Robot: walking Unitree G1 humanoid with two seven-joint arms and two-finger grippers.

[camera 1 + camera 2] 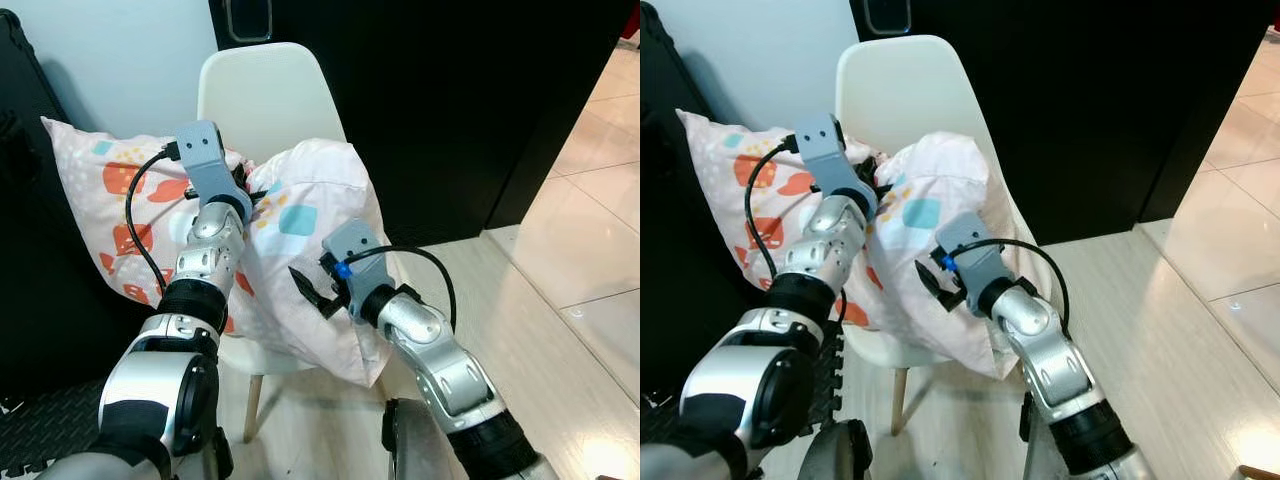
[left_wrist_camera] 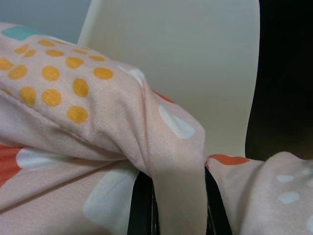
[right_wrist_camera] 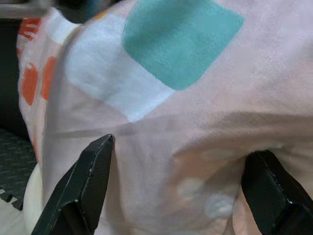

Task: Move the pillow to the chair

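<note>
A pale pink pillow (image 1: 310, 230) printed with orange, teal and white shapes lies slumped across the seat of a white chair (image 1: 262, 95), its left corner sticking out past the chair. My left gripper (image 1: 252, 200) is shut on a fold of the pillow's fabric (image 2: 176, 196) near its top middle, in front of the chair back. My right gripper (image 1: 308, 288) stands open at the pillow's lower front, its two black fingers (image 3: 88, 181) spread wide on either side of the cloth without pinching it.
A tall black cabinet (image 1: 470, 100) stands right behind and beside the chair. A dark sofa or case (image 1: 30, 250) flanks the left, with a black ribbed mat (image 1: 50, 420) below. Glossy tiled floor (image 1: 590, 260) opens to the right.
</note>
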